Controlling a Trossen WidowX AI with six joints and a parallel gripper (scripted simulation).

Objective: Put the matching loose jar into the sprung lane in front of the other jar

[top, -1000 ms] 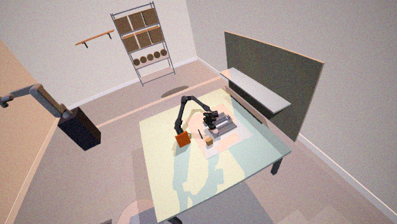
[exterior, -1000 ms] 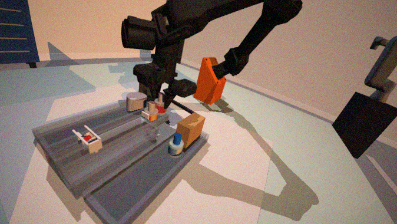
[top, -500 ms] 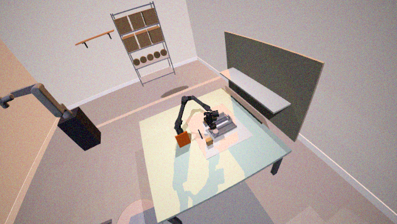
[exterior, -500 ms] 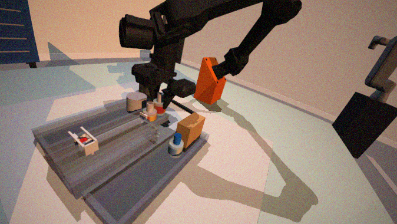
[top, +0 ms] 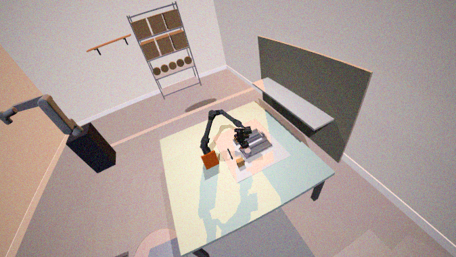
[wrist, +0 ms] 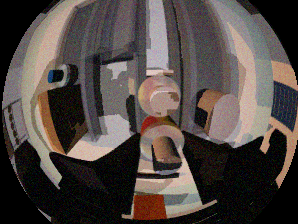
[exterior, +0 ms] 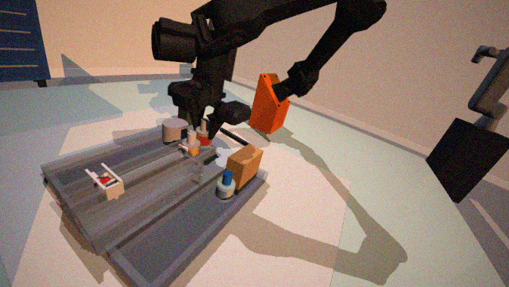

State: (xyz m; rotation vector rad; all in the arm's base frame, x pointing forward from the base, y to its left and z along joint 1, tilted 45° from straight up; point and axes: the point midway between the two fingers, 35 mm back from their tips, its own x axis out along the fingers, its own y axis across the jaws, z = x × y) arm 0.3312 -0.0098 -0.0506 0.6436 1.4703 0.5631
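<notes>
My gripper (top: 243, 145) (exterior: 205, 133) (wrist: 160, 136) points down at the front of the rack and is shut on a jar with a red band (exterior: 204, 140) (wrist: 165, 147). That jar is upright at the front end of the sprung lane. The old jar (exterior: 193, 150) (wrist: 159, 95) stands upright directly behind it, with an orange band showing; the two look close together or touching. The white pusher plate (exterior: 183, 146) (wrist: 160, 72) is right behind the old jar. The front stop and the held jar's base are hidden, so I cannot tell whether it touches the lane floor.
A beige cylinder (exterior: 174, 132) (wrist: 226, 117) stands in one neighbouring lane. A cardboard box (top: 240, 162) (exterior: 246, 165) and a blue-capped jar (exterior: 226, 189) (wrist: 62, 75) stand in the lane on the other side. A black rod (top: 230, 154) (exterior: 235, 137) lies before the rack. A white U-shaped piece (exterior: 115, 189) sits farther back.
</notes>
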